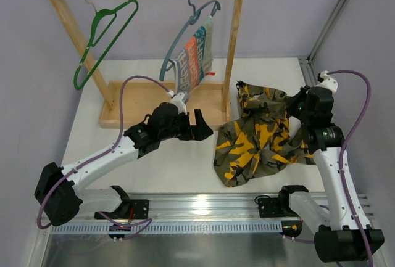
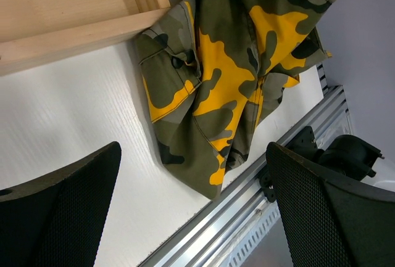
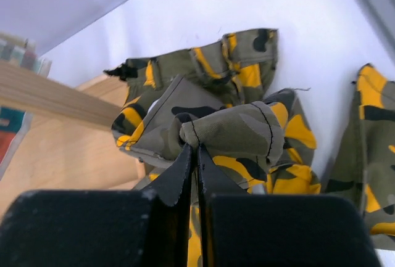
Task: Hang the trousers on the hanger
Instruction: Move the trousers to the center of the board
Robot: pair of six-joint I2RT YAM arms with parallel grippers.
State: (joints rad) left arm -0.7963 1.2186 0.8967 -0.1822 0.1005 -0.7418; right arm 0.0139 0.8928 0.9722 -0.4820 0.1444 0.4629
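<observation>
Right wrist view leads off: the right gripper (image 3: 196, 148) is clenched tight on a fold of the trousers (image 3: 229, 132), with fabric bunched at its tips. From the top view, the trousers lie crumpled on the table (image 1: 160, 168) at 3 o'clock, just beside the wooden rack (image 1: 233, 51). The left gripper (image 1: 200, 126) hovers mid-table, jaws spread wide, gripping nothing. Farther back, at 11 o'clock, the hanger (image 1: 92, 36) dangles from the rail. At 12 o'clock a grey-blue hanger (image 1: 180, 40) carries a striped cloth (image 1: 194, 60).
</observation>
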